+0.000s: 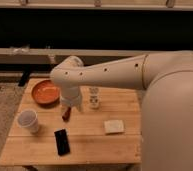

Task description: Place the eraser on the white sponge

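Hovering gripper [71,106] over table [92,146] centre, its grip I cannot tell | eraser [62,141] flat at front; sponge [114,126] well apart, right | bowl [45,92] back-left; cup [28,120] upright, left

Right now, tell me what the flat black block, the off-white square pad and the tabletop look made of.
Flat black rectangular eraser: smooth and uniform, probably plastic or rubber; crisp edges. Off-white square sponge: matte foam, seemingly, given its soft rounded edges. The tabletop: light wood, plank seams showing. The gripper hangs over the tabletop just beyond the eraser, touching neither.
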